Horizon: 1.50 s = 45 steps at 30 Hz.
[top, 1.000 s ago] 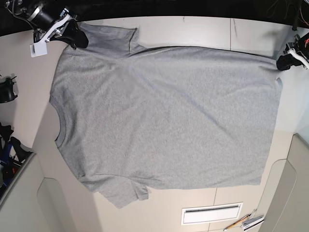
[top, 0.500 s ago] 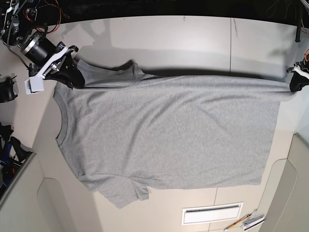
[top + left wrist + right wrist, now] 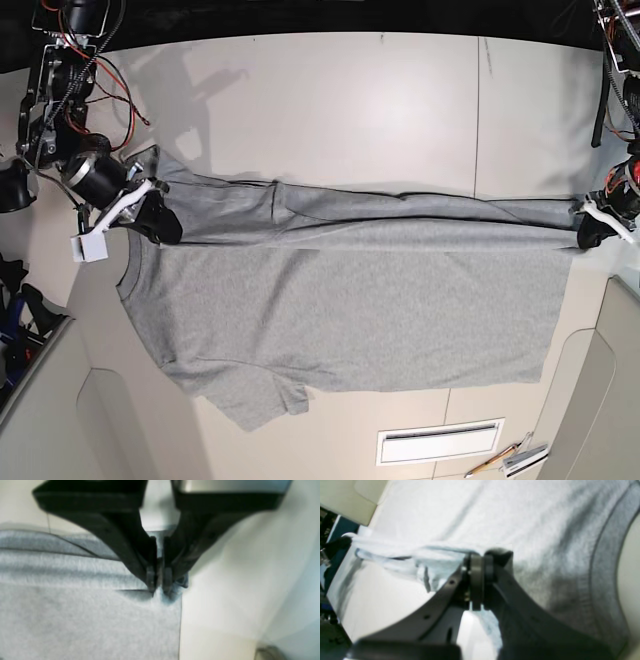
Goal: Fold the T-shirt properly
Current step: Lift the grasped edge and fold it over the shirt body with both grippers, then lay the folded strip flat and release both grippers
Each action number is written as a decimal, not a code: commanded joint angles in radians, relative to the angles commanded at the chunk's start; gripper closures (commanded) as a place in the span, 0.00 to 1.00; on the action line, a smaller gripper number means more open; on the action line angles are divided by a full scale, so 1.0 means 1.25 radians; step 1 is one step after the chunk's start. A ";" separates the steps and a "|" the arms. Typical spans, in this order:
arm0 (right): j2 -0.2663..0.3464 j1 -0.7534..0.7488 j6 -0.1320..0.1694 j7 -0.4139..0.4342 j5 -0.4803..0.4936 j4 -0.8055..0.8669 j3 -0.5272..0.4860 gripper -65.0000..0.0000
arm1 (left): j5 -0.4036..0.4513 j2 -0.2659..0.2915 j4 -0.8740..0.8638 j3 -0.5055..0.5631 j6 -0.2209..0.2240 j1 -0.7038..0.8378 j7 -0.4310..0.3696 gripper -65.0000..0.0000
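The heather-grey T-shirt (image 3: 350, 300) lies spread on the table, plain side up, its neck to the left. Its far edge is lifted and drawn over toward the near side, making a fold band across the shirt. My right gripper (image 3: 158, 225) is shut on the T-shirt at the shoulder by the collar (image 3: 602, 580); its pads (image 3: 476, 577) pinch bunched cloth. My left gripper (image 3: 590, 235) is shut on the T-shirt's hem corner (image 3: 172, 592), fingertips (image 3: 150, 577) closed on cloth (image 3: 75, 620).
The pale table (image 3: 400, 90) reaches past the shirt at the back. A white vent plate (image 3: 438, 441) and a few pens (image 3: 505, 460) lie near the front edge. Raised panels (image 3: 600, 400) stand at the front corners. Cables and gear (image 3: 20, 180) sit at far left.
Both grippers have carried the shirt's far edge toward the near side. A narrow band along the far edge now folds over the body, and the far sleeve lies doubled onto the shirt.
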 joint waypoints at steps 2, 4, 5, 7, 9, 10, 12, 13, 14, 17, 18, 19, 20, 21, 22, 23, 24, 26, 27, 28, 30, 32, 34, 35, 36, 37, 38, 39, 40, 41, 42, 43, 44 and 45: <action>0.000 0.021 0.000 0.000 0.000 -0.039 0.000 1.00 | 0.034 0.002 -0.031 0.018 0.000 -0.032 -0.028 1.00; -0.001 0.035 0.000 0.004 0.000 -0.080 0.000 1.00 | 0.042 0.004 -0.060 0.020 0.000 -0.050 -0.031 0.90; 0.000 0.038 0.000 0.013 0.000 -0.098 0.000 1.00 | 0.042 0.004 -0.071 0.020 0.000 -0.050 -0.041 0.81; -0.001 0.040 0.000 0.049 -0.001 -0.125 0.000 1.00 | 0.042 0.004 -0.093 0.020 0.000 -0.050 -0.047 0.69; -0.005 0.039 0.000 0.066 -0.028 -0.134 -0.002 0.76 | 0.042 0.004 -0.109 0.020 0.000 -0.050 -0.050 0.61; -0.005 0.039 0.000 0.066 -0.032 -0.134 -0.002 0.63 | 0.042 0.004 -0.113 0.020 0.000 -0.050 -0.052 0.58; -0.007 0.040 0.000 0.066 -0.032 -0.133 -0.001 0.43 | 0.039 0.004 -0.112 0.019 0.000 -0.050 -0.052 0.47; -0.007 0.040 0.000 0.066 -0.032 -0.129 0.001 0.40 | 0.029 0.003 -0.112 0.019 0.000 -0.050 -0.050 0.43; -0.007 0.039 0.000 0.062 -0.032 -0.123 0.008 0.40 | 0.014 0.001 -0.112 0.018 0.000 -0.050 -0.038 0.42; -0.011 0.037 0.000 0.000 -0.026 -0.072 0.073 0.40 | -0.052 0.001 -0.106 -0.027 0.000 -0.050 0.020 0.42; -0.011 0.037 0.000 -0.020 -0.020 -0.052 0.105 0.40 | -0.083 0.001 -0.104 -0.056 0.000 -0.049 0.045 0.42; -0.010 0.035 0.000 -0.035 -0.010 -0.033 0.137 0.40 | -0.110 0.001 -0.101 -0.087 0.000 -0.049 0.071 0.42; -0.009 0.033 0.000 -0.045 -0.005 -0.019 0.169 0.40 | -0.139 -0.002 -0.101 -0.117 0.000 -0.049 0.097 0.42; -0.005 0.032 0.000 -0.048 -0.005 -0.014 0.196 0.40 | -0.172 -0.008 -0.101 -0.139 0.000 -0.049 0.120 0.42; 0.000 0.032 -0.001 -0.048 -0.005 -0.014 0.218 0.40 | -0.202 -0.016 -0.101 -0.154 0.000 -0.049 0.143 0.42; 0.007 0.025 -0.001 -0.048 -0.005 -0.014 0.235 0.40 | -0.225 -0.024 -0.101 -0.163 0.000 -0.048 0.164 0.42; 0.016 0.013 -0.003 -0.048 -0.005 -0.014 0.246 0.40 | -0.245 -0.031 -0.101 -0.169 0.000 -0.045 0.186 0.42; 0.037 -0.027 -0.003 -0.046 0.007 -0.014 0.255 0.40 | -0.279 -0.040 -0.101 -0.174 0.000 -0.043 0.239 0.42; 0.045 -0.049 -0.003 -0.046 0.016 -0.014 0.257 0.40 | -0.296 -0.041 -0.101 -0.174 0.000 -0.042 0.264 0.42; 0.050 -0.071 -0.003 -0.045 0.024 -0.014 0.259 0.40 | -0.307 -0.041 -0.101 -0.174 0.000 -0.038 0.282 0.41; 0.054 -0.118 -0.003 -0.045 0.041 -0.014 0.261 0.40 | -0.312 -0.040 -0.101 -0.174 0.000 -0.011 0.284 0.32; 0.052 -0.161 -0.003 -0.042 0.053 -0.014 0.261 0.40 | -0.312 -0.034 -0.101 -0.174 0.000 0.025 0.284 0.27; 0.049 -0.186 -0.003 -0.038 0.060 -0.015 0.261 0.40 | -0.312 -0.021 -0.101 -0.174 0.000 0.046 0.283 0.27; 0.045 -0.191 -0.003 -0.035 0.061 -0.015 0.261 0.40 | -0.312 -0.012 -0.101 -0.174 0.000 0.049 0.281 0.27; 0.039 -0.191 -0.003 -0.033 0.060 -0.015 0.261 0.40 | -0.312 -0.003 -0.102 -0.174 0.000 0.048 0.280 0.27; 0.032 -0.191 -0.003 -0.033 0.060 -0.015 0.261 0.40 | -0.312 0.007 -0.102 -0.174 0.000 0.048 0.277 0.27; 0.024 -0.191 -0.003 -0.033 0.060 -0.015 0.261 0.40 | -0.305 0.018 -0.102 -0.174 0.000 0.048 0.271 0.27; 0.015 -0.191 -0.003 -0.033 0.060 -0.016 0.260 0.40 | -0.292 0.027 -0.102 -0.173 0.000 0.048 0.261 0.27; 0.008 -0.191 -0.003 -0.033 0.060 -0.016 0.259 0.40 | -0.282 0.034 -0.102 -0.173 0.000 0.048 0.250 0.27; 0.003 -0.191 -0.003 -0.033 0.060 -0.016 0.258 0.40 | -0.268 0.040 -0.102 -0.173 0.000 0.048 0.240 0.27; -0.002 -0.190 -0.003 -0.032 0.060 -0.016 0.256 0.40 | -0.251 0.044 -0.102 -0.173 0.000 0.047 0.226 0.27; -0.005 -0.189 -0.003 -0.032 0.060 -0.016 0.252 0.40 | -0.234 0.049 -0.102 -0.173 0.000 0.047 0.208 0.27; -0.006 -0.189 -0.003 -0.032 0.060 -0.016 0.249 0.40 | -0.221 0.052 -0.102 -0.173 0.000 0.047 0.193 0.27; -0.008 -0.189 -0.003 -0.027 0.059 -0.016 0.245 0.40 | -0.210 0.055 -0.102 -0.173 0.000 0.047 0.190 0.27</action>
